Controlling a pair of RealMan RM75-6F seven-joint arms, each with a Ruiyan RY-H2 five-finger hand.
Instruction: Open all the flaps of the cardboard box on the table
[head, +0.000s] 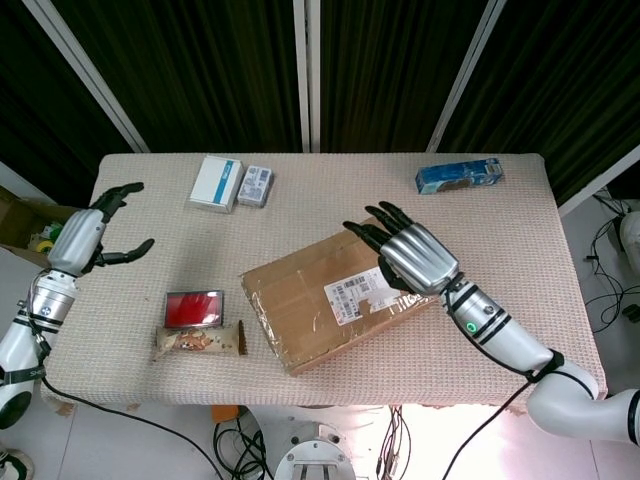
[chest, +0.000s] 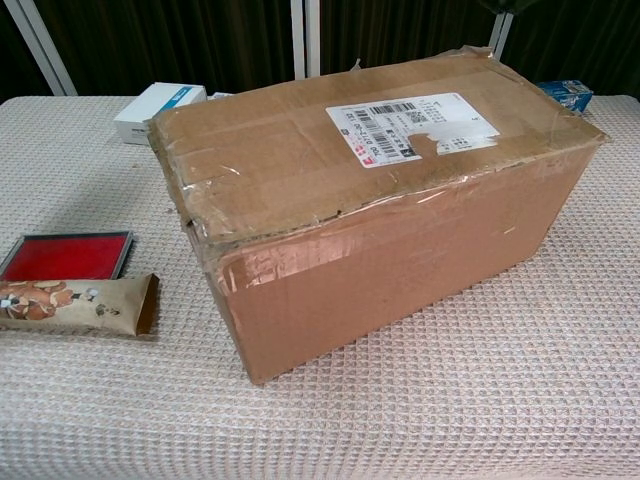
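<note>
The left hand (head: 88, 235) hangs over the left edge of the table (head: 560, 300), well apart from the work, its fingers spread and curved around nothing. Going right, a red tin (head: 193, 308) and a snack bar (head: 200, 340) lie near the front edge, and two small white boxes (head: 230, 184) sit toward the back. The cardboard box (head: 340, 290) stands slantwise in the middle of the table, all its flaps shut; the chest view shows wrinkled clear tape running down the near end and a shipping label (chest: 412, 125) on the top. The right hand (head: 410, 255) is over the right part of the box top, palm down, fingers half open and holding nothing; the head view does not settle whether they touch the cardboard, and the chest view shows no hand. Its fingertips (head: 355, 228) point left-back across the top, lying over the back edge near the box's far right corner, behind the label. To do this step well, I judge the fingertips should find a free flap edge or the centre seam, not flat cardboard, hook under it, and lift slowly so the tape peels instead of dragging the box; the idle hand could brace the other end. A blue carton (head: 458, 176) lies at the far right corner.
</note>
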